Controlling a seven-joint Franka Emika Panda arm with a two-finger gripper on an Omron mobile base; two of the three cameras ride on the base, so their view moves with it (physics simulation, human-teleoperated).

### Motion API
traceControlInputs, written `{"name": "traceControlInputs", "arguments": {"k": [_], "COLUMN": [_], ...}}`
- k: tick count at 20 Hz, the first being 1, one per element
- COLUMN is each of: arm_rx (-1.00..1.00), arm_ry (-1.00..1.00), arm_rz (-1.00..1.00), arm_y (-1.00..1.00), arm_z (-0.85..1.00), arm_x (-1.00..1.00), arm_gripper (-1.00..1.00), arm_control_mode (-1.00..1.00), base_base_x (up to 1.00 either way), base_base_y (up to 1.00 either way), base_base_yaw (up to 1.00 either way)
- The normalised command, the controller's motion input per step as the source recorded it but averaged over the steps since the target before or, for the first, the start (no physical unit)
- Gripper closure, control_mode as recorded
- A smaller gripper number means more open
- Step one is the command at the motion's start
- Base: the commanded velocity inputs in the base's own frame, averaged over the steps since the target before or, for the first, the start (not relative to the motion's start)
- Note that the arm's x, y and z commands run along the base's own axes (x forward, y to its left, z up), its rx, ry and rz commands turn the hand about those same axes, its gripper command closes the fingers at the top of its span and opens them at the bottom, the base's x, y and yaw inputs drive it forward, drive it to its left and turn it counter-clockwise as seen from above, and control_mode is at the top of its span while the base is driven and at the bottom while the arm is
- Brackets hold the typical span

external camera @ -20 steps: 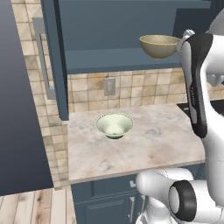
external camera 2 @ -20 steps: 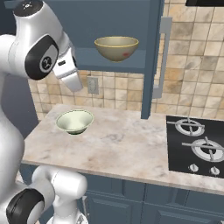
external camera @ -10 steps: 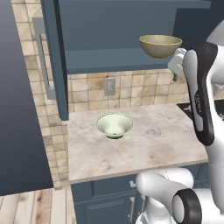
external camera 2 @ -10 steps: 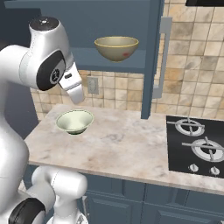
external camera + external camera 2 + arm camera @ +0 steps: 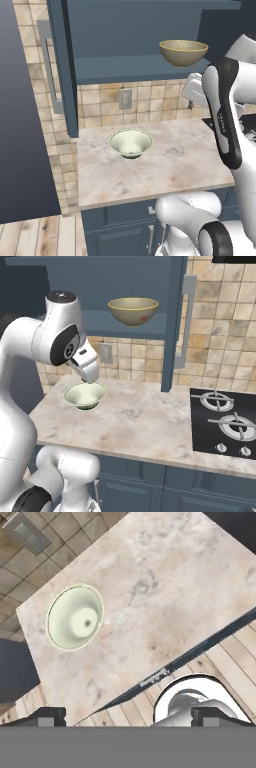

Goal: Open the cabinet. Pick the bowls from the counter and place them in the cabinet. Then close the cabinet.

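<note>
So the cabinet [image 5: 135, 40] is open, both doors swung out, and the mustard bowl [image 5: 133, 310] is sitting on the shelf inside. That leaves the pale green bowl [image 5: 131, 143], which sits upright on the worktop [image 5: 165, 170], towards the back-left part of the slab, not far from the tiled wall and the outlet [image 5: 125, 99]. Nothing else is near it; the stovetop [image 5: 225, 423] is well off to the right.

The hand [image 5: 127, 714] is released, with its dark fingertips [image 5: 47, 716] spread wide at the bottom of the hand view and nothing between them. In the right base view the end of the arm hangs above the worktop, just over the green bowl.

The bit that matters: in the hand view the bowl [image 5: 75, 617] isn't under the hand yet. It's off to the upper left of the picture, while the spot straight out from the fingertips is bare marble near the front edge of the worktop. So my guess is the hand has to travel back towards the wall and a bit left before it drops. The bowl's round, so there's no long axis to line up with; I'd say any rim approach works, one finger inside and one outside the rim.

One bowl done, one left, then the doors.
</note>
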Motion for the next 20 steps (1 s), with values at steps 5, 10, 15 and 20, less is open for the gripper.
{"name": "traceControlInputs", "arguments": {"k": [5, 10, 15, 20], "arm_rx": [-0.01, 0.01, 0.0, 0.0], "arm_ry": [-0.04, -0.14, -0.04, 0.01], "arm_rz": [0.15, 0.13, 0.1, 0.08], "arm_y": [0.19, 0.06, 0.0, 0.0], "arm_z": [-0.51, -0.46, -0.47, -0.38], "arm_x": [0.14, 0.27, 0.28, 0.4], "arm_gripper": [-1.0, -1.0, -1.0, -1.0], "arm_control_mode": [-1.0, -1.0, -1.0, -1.0], "base_base_x": [0.0, 0.0, 0.0, 0.0], "base_base_y": [0.0, 0.0, 0.0, 0.0], "base_base_yaw": [0.0, 0.0, 0.0, 0.0]}}
